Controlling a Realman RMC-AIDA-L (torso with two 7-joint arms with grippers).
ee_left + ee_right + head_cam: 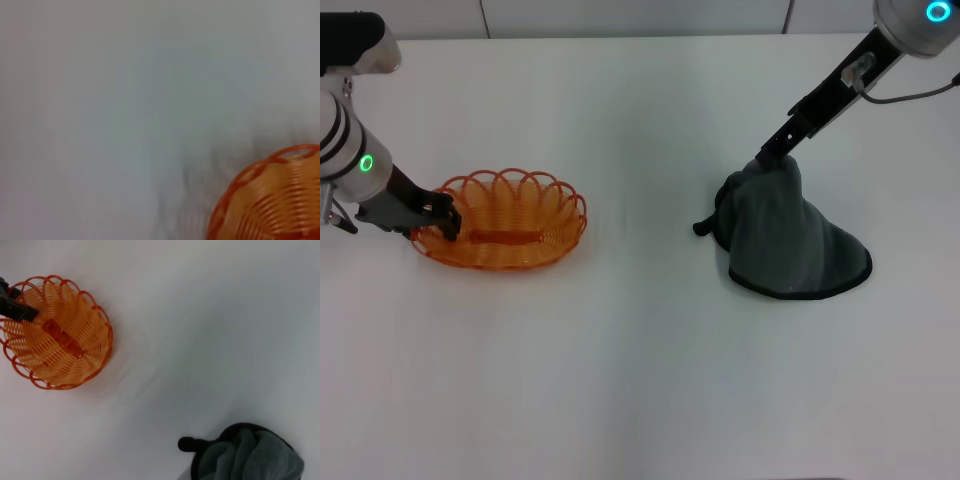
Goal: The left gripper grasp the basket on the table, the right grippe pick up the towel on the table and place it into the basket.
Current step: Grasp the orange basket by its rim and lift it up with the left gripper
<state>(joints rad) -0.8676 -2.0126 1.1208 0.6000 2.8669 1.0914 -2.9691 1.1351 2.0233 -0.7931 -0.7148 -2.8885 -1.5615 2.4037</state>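
Note:
The orange wire basket [510,222] sits on the white table [640,360] at the left. My left gripper [447,219] is closing on the basket's left rim, its black fingers straddling the wire loops. On the right, the dark grey-green towel [792,238] rises into a tent shape; its top is pinched in my right gripper [772,157] while its lower edge rests on the table. The right wrist view shows the basket [57,332], a black finger of the left gripper [16,309] on its rim, and the bunched towel [250,457]. The left wrist view catches only part of the basket [275,205].
The table's far edge meets a pale wall along the top of the head view. A grey cable [910,97] loops off the right arm. About a basket's width of bare white surface separates the basket and the towel.

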